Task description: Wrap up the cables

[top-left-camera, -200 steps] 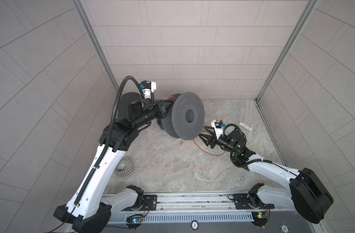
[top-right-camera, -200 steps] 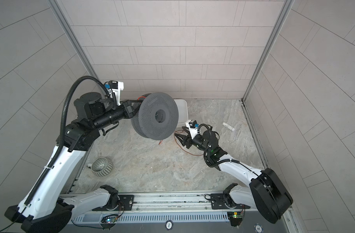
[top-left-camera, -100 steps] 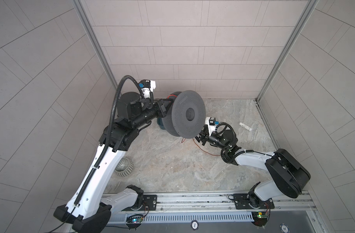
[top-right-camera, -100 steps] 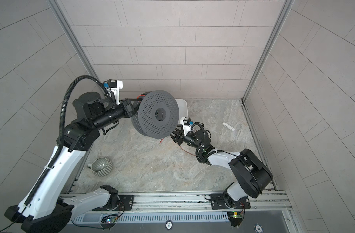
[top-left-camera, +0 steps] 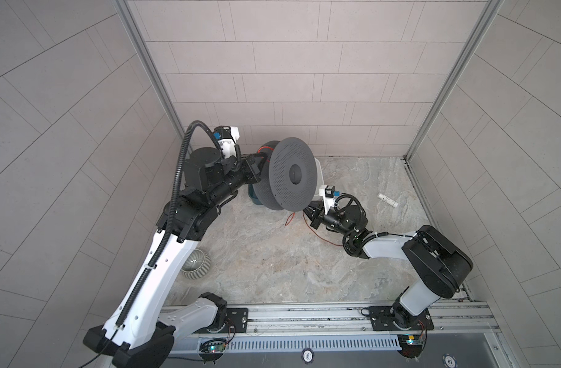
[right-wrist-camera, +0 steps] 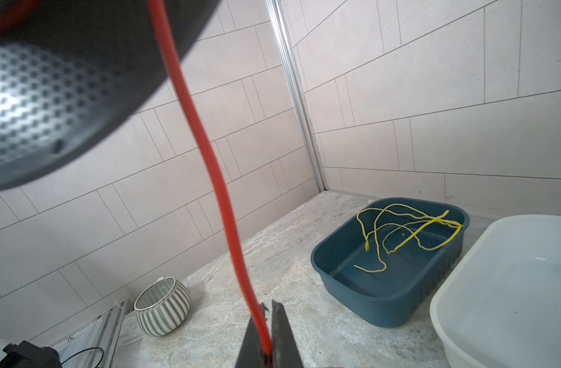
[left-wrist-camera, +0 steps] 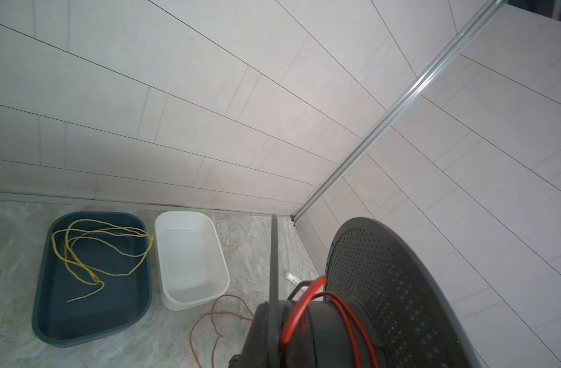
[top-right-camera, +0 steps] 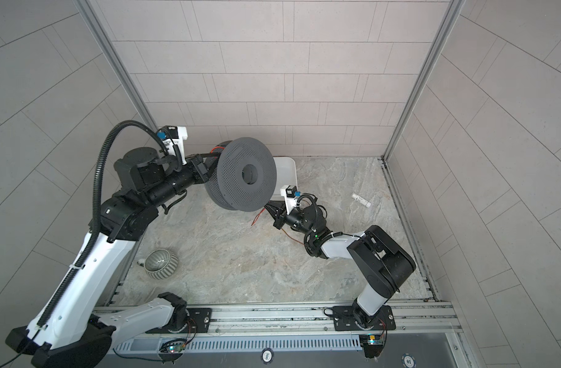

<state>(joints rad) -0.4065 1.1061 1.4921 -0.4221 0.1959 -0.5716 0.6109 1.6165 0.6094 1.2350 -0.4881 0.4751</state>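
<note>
The right end effector [right-wrist-camera: 264, 318] is pinched shut on the red-orange wire [right-wrist-camera: 209, 159], which runs up to the grey perforated spool [top-left-camera: 292, 178]. The left end effector [top-left-camera: 260, 158] holds that spool aloft, clamped on its rear flange. A few turns sit on the hub and loose loops lie on the counter [top-left-camera: 273, 261], so by my judgement winding is only partly done.

Cable [left-wrist-camera: 231, 296] lies on floor [left-wrist-camera: 177, 344] before tub [left-wrist-camera: 193, 299], right of tray [left-wrist-camera: 119, 296].

Bright even light, soft shadows, warped edges
</note>
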